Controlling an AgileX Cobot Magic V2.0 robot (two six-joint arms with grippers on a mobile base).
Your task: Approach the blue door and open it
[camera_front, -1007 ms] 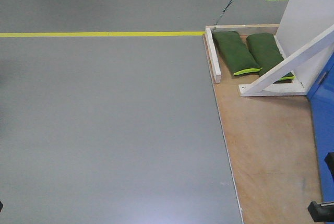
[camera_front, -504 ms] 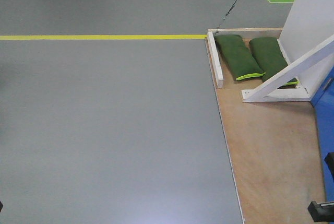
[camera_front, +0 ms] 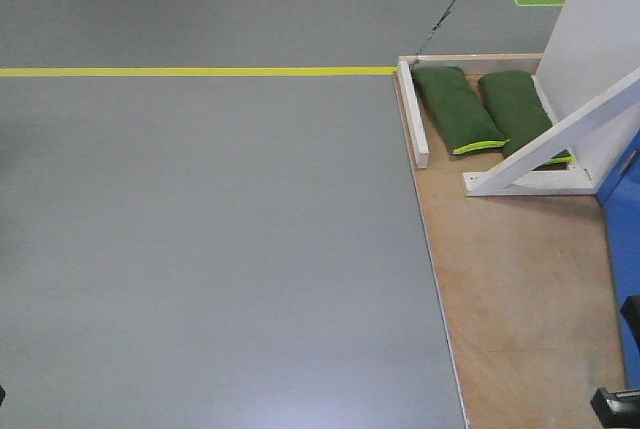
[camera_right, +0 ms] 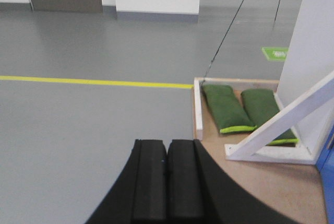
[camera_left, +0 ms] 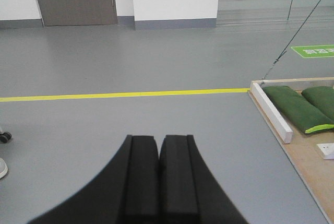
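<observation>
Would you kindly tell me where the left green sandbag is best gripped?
Probably by the left sandbag at its near, lime-edged end, from above on the open plywood side: it lies flat, hemmed by the white batten and the other sandbag.

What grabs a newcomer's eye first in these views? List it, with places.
The bright yellow tape line cuts across the grey floor at the top of the front view, ending at the plywood platform on the right. There two dark green sandbags with lime edges lie beside a white wooden triangular brace, with a sliver of the glossy blue door at the far right edge.
</observation>
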